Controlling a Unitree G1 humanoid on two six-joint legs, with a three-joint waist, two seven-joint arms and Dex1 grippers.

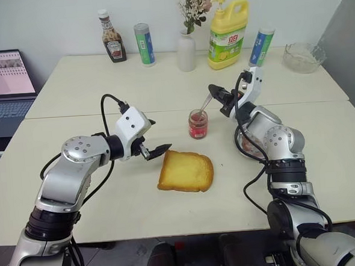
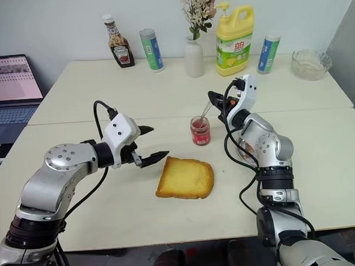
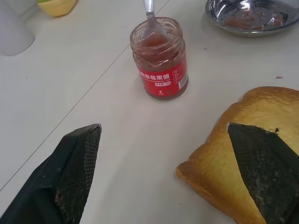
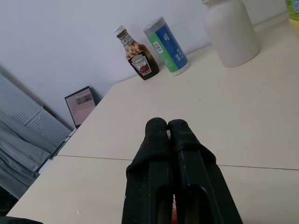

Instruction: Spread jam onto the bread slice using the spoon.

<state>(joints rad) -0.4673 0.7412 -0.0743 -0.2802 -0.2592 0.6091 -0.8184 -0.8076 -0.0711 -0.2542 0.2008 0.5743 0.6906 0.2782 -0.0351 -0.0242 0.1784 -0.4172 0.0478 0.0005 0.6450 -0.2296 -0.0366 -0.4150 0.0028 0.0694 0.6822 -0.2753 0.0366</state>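
Thin silver metal spoon clamped in shut right gripper, bowl dipped in small glass jar of red-pink jam, handle slanted toward 1 o'clock, golden-yellow crusted bread slice laid at 6 o'clock of jar, wide-open left gripper empty beside its 9 o'clock edge.

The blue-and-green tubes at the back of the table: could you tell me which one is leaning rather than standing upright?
The tube just right of the yellow detergent bottle is tilted; the tube beside the ketchup bottle stands upright.

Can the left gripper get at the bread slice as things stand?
Probably yes. The left gripper is open beside the bread slice, one finger over its edge, with nothing between. The spoon and jam jar stand farther off.
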